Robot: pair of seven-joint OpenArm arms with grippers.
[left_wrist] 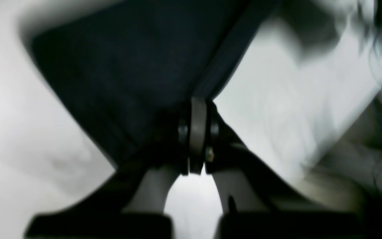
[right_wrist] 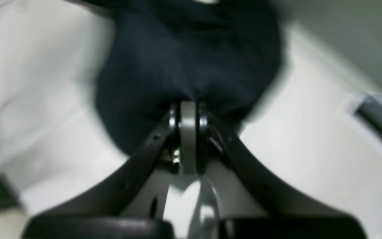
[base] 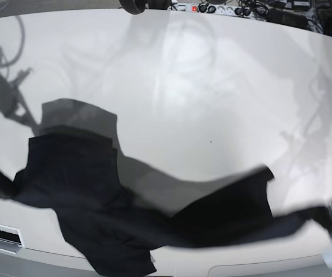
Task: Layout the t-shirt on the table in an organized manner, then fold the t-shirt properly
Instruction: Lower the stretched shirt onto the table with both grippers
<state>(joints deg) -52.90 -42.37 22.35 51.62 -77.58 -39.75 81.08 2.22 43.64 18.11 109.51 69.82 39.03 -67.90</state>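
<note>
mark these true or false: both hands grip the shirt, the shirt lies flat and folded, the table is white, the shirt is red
1. Both hands grip the t-shirt: true; the left hand and the right hand are each shut on black fabric.
2. The shirt lies flat and folded: false; it is stretched between the hands, bunched and unfolded.
3. The table is white: true.
4. The shirt is red: false; it is black.
</note>
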